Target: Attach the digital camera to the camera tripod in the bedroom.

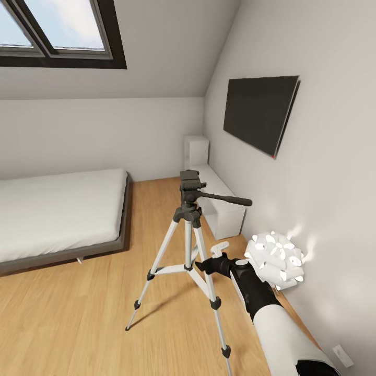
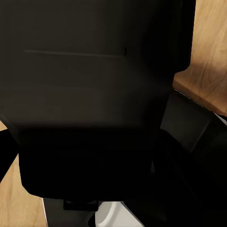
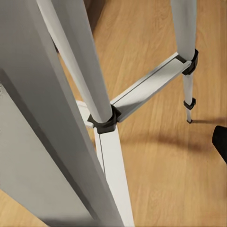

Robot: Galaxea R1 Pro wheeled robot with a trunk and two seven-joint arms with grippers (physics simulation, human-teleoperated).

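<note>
Standing at frame centre, the tripod (image 1: 189, 245) is crowded by the right gripper (image 1: 218, 249) beside its legs; finger state cannot be told. A nudged leg could topple it. Whether the dark bulk at the left wrist is the camera cannot be told.

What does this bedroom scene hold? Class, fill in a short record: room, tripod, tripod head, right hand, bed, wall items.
room: bedroom with wood floor, sloped ceiling and skylight
tripod: camera tripod standing upright on the floor, legs spread
tripod head: bare, no camera mounted; pan handle points toward the wall
right hand: right hand close by the tripod's legs; open or shut unclear
bed: low bed to the left of the tripod
wall items: dark screen
</note>
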